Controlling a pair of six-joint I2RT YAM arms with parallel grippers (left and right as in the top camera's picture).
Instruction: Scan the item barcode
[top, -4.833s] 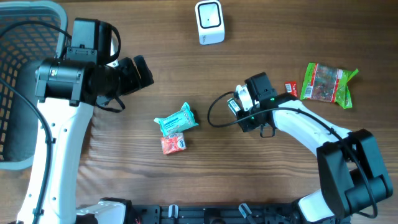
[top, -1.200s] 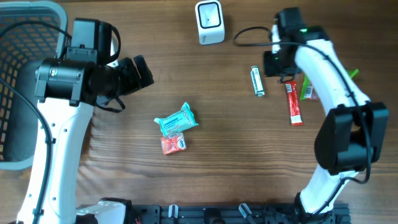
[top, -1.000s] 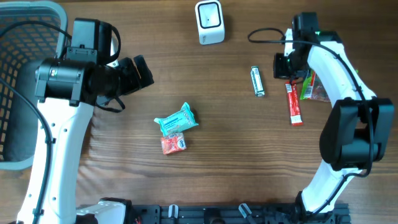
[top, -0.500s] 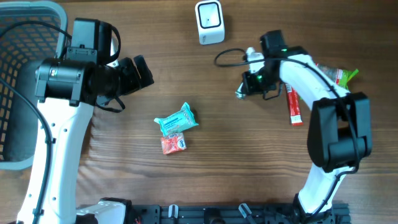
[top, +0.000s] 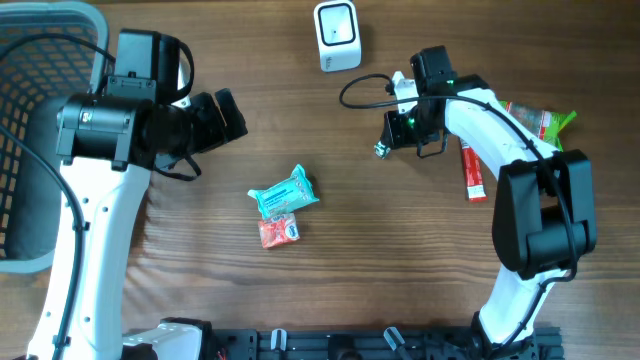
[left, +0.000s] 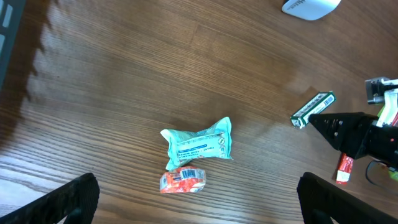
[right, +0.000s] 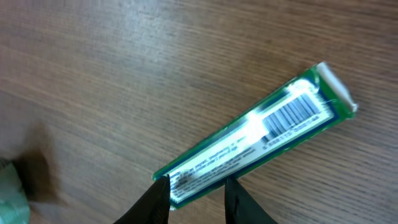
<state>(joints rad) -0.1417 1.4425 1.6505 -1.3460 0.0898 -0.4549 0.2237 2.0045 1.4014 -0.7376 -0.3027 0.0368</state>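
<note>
A brown wooden table (top: 400, 280) has a white scanner (top: 337, 36) standing at its far edge. The green pack (right: 255, 134) lies flat near the scanner, a little toward the right arm's side, barcode facing up. The right gripper (right: 196, 183) has its fingers narrowly parted on either side of the pack's end, while the left gripper (top: 232, 112) hangs wide apart and empty, well off to the scanner's other side.

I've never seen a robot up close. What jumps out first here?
A shiny green stick pack, barcode showing, is right of the table's middle with one end between the fingers of the right hand. A white scanner sits at the far edge; a teal packet and a red packet lie mid-table.
</note>
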